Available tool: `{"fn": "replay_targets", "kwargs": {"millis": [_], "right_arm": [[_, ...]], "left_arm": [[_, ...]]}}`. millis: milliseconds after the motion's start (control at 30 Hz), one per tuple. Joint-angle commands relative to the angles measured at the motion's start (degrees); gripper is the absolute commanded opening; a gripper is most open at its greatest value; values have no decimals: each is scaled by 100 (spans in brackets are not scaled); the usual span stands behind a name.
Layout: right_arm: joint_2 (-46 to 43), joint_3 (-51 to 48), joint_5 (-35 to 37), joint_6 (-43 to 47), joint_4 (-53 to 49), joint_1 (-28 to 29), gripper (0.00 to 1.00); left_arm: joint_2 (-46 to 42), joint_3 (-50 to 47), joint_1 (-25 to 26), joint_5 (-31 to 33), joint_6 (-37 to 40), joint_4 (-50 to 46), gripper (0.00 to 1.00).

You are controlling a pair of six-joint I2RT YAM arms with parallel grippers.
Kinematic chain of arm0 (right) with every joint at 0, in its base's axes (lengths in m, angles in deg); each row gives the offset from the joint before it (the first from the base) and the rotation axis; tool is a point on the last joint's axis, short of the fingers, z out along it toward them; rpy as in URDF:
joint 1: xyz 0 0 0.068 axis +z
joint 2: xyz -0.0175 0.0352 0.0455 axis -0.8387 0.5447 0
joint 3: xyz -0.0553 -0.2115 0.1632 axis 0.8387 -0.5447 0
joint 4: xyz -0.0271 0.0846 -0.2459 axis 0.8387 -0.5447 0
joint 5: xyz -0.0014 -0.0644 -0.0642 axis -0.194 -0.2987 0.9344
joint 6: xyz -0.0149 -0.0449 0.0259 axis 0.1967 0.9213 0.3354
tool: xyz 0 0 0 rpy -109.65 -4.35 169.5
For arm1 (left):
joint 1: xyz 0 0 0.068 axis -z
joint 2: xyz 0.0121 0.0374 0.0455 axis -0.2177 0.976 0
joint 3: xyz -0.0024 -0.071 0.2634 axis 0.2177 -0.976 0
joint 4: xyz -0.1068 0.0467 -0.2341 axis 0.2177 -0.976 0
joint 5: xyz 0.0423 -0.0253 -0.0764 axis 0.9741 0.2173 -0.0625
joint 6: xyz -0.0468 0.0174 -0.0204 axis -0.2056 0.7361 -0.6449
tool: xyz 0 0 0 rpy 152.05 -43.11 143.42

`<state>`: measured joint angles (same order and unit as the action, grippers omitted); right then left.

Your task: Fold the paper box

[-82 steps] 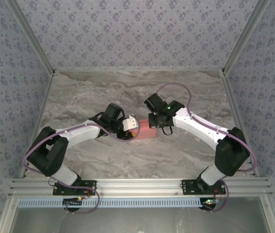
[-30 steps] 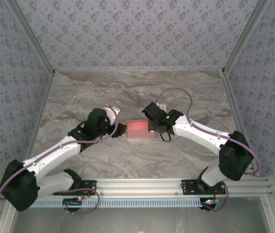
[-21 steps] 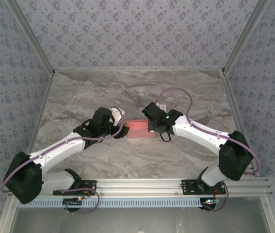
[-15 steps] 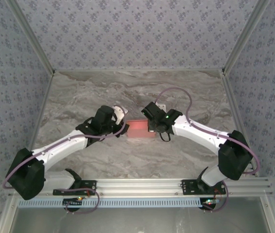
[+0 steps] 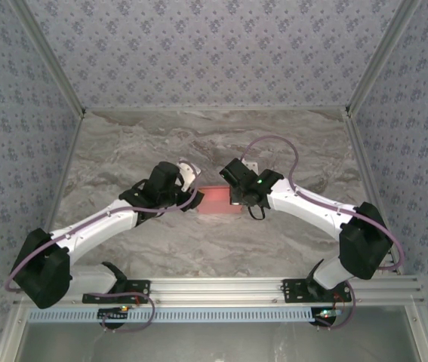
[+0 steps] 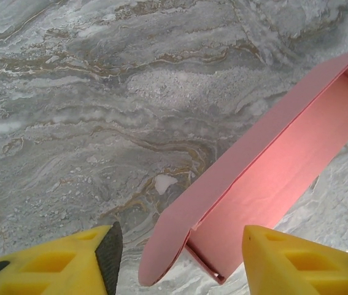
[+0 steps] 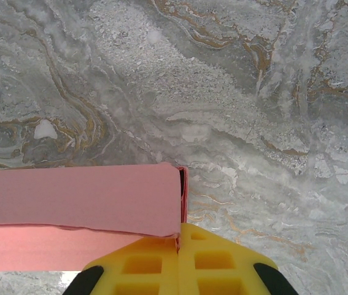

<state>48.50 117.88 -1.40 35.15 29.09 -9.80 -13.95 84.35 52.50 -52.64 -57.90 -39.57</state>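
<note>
Grey marbled tabletop (image 5: 123,143), mid-surface: a salmon-pink thin-card paper box (image 5: 217,200) lies on its side. At its right end the right gripper (image 7: 180,241) pinches a wall; at its left end the left gripper (image 6: 177,247) gapes astride the loose flap. Closing askew could crumple the card.

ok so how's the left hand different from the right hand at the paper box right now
The left hand is open, yellow fingers spread either side of the paper box's end; the right hand is shut, pinching the box's edge. The left hand looks into the box's open end; the right hand straddles an end wall. Both have yellow fingers and sit at opposite ends of the box.
</note>
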Motion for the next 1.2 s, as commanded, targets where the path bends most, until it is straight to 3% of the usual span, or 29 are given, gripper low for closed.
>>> {"fn": "replay_targets", "kwargs": {"millis": [0, 167, 233, 400, 600, 867, 1167], "right_arm": [[194, 11, -108, -115, -407, 62, 8], [229, 72, -149, -81, -422, 61, 7], [244, 114, -158, -51, -457, 61, 7], [275, 139, -158, -24, -479, 62, 7], [291, 151, -176, -32, -461, 65, 6], [299, 188, -178, -84, -472, 117, 7], [478, 209, -35, -304, -416, 296, 7]], "left_arm": [[-20, 6, -20, 56, 375, -75, 56], [3, -226, -209, -566, 940, 374, 54], [61, -201, -252, -684, 1147, 363, 44], [77, -258, -398, -859, 1368, 361, 44], [236, -38, -676, -1508, 1424, 197, 10], [78, -30, -669, -1741, 973, 345, 11], [92, 14, -526, -1519, -331, 751, 10]]}}
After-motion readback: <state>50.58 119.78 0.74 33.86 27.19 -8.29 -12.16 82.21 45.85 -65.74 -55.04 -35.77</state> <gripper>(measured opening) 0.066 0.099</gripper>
